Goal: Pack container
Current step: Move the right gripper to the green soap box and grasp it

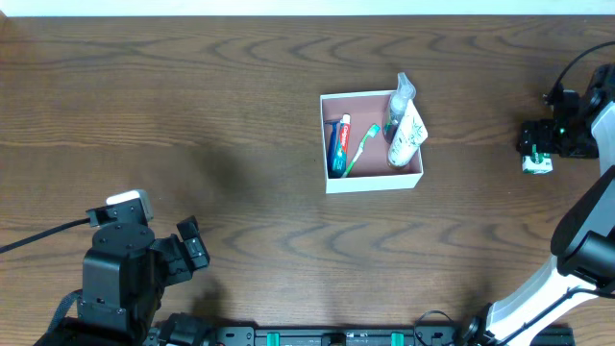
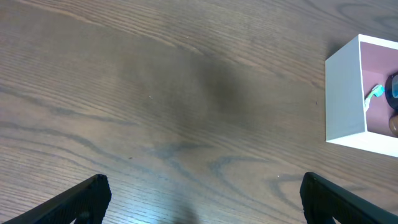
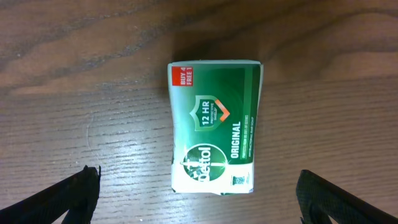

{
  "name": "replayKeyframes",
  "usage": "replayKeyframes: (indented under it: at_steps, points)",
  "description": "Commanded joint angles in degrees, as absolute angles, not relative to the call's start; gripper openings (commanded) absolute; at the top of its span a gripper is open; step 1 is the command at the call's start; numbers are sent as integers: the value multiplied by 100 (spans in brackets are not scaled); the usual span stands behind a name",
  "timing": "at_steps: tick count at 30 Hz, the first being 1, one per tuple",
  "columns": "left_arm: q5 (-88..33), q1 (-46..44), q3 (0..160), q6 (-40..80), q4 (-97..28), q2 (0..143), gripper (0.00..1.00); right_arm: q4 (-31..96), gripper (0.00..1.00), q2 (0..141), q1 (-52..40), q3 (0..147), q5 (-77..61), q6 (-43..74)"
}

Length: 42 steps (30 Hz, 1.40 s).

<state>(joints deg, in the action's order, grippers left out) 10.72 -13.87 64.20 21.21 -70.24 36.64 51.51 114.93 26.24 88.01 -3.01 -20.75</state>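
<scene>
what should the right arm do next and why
Probably lower the right gripper straight down around the green soap pack and close on it. The jaws stand open on either side of the pack, which lies flat on the table, not yet held and well apart from the container it seems meant for.

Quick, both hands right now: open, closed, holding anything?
Left hand: open, holding nothing.
Right hand: open, holding nothing, poised over the green soap pack lying on the wood.
</scene>
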Motion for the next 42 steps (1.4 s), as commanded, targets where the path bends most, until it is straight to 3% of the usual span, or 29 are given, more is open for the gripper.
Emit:
replayKeyframes:
  at_steps: [1,15,25,42]
  points:
    - [1116,-1352,6416,2174,-7030,3664,98,5142,98,11721,2659,8768,-325,-2126]
    - [1118,-1352,6416,2174,-7028,3664,98,5052,98,12256,2657,8753,-325,-2152]
    - [1116,-1352,6416,2174,-7028,3664,98,4871,92,12265,2657,8750,-322,-2150]
    - [1116,-1352,6416,2174,-7028,3664,98,4624,90,12296,2657,8451,-128,-2147]
